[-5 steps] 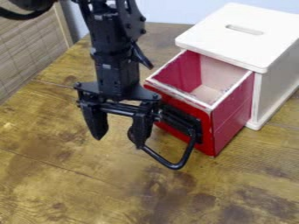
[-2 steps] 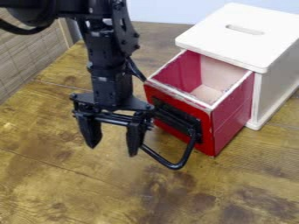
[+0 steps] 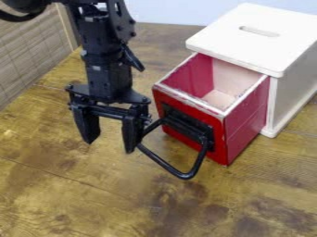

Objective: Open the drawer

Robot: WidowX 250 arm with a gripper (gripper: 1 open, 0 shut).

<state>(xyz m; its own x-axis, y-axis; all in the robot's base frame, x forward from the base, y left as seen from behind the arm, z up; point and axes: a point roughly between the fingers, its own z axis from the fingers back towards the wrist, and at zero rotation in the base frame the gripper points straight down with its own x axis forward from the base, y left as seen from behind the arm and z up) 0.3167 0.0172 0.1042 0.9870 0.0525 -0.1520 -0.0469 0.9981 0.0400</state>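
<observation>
on table: one drawer (image 3: 217, 116), one open hand (image 3: 107, 139).

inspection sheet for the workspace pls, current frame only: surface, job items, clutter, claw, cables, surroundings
Surface: worn wooden tabletop, bare around the arm.
Job's things: red drawer pulled out of the white cabinet, pale inside visible and seemingly empty; black loop handle hangs at its front.
Clutter: nothing seen.
Claw: claw open, pointing down, left of the handle, holding nothing.
Cables: a dark cable runs along the arm.
Surroundings: woven panel at left, pale wall behind.
</observation>
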